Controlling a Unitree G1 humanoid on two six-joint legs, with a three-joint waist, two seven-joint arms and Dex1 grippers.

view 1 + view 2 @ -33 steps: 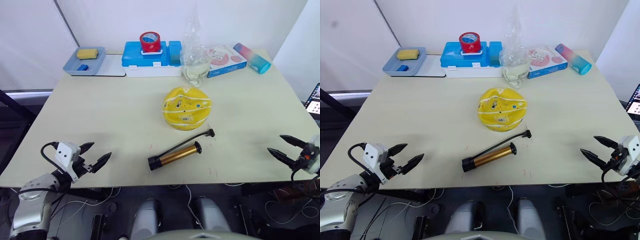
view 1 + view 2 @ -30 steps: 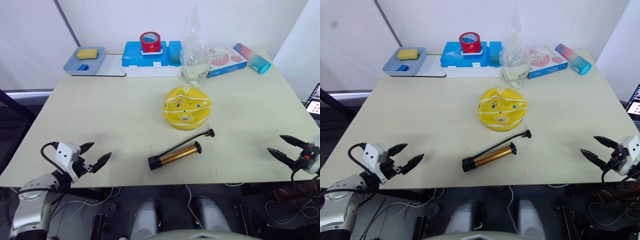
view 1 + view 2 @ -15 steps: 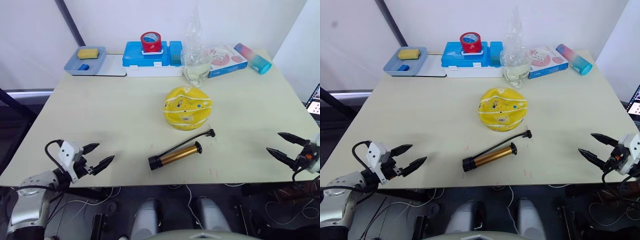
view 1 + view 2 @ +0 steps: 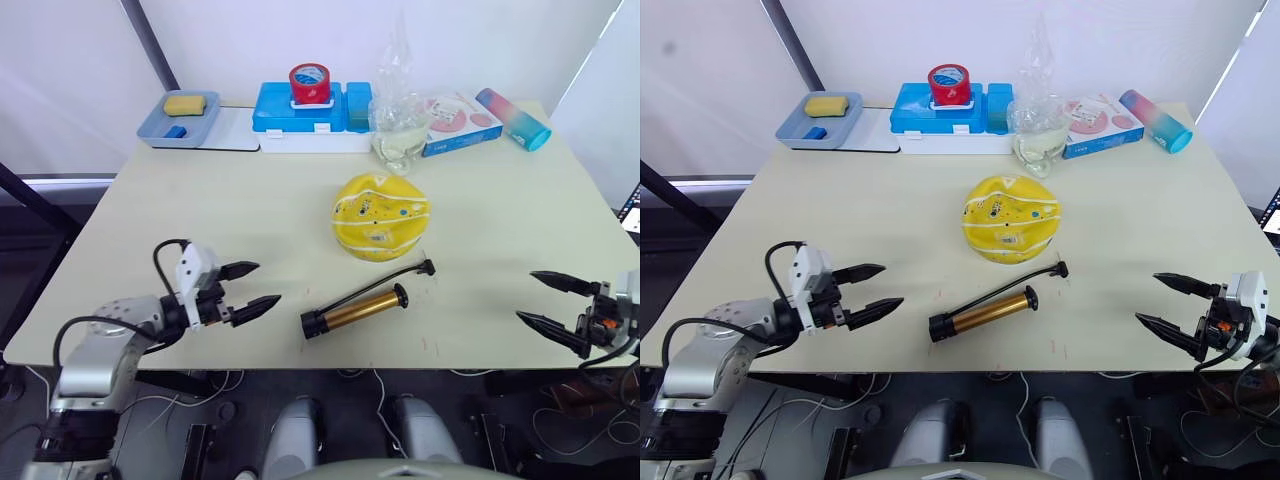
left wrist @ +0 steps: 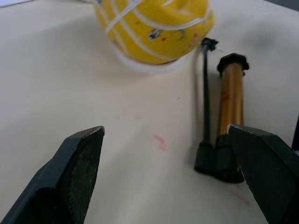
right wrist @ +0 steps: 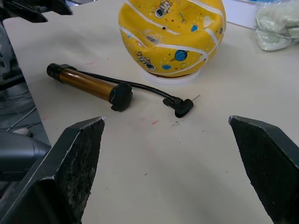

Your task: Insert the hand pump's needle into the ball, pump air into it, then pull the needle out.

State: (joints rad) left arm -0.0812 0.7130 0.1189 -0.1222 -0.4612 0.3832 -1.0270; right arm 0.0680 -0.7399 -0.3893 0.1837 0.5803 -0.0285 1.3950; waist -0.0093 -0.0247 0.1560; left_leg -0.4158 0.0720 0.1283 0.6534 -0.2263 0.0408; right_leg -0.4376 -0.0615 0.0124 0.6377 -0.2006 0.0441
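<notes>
Hand pump (image 4: 354, 310) lying untouched on tabletop (image 4: 230, 210) just before yellow ball (image 4: 380, 216), needle (image 6: 194, 98) beside ball; left gripper (image 4: 250, 290) and right gripper (image 4: 545, 301) spread, empty; best approached low, fingers straddling barrel.

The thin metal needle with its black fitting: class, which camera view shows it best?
The right wrist view: the thin metal needle juts clearly from its black fitting beside the yellow ball. In the left wrist view and both eye views, the fitting is just a dark speck at the hose end; the pin cannot be made out.
</notes>
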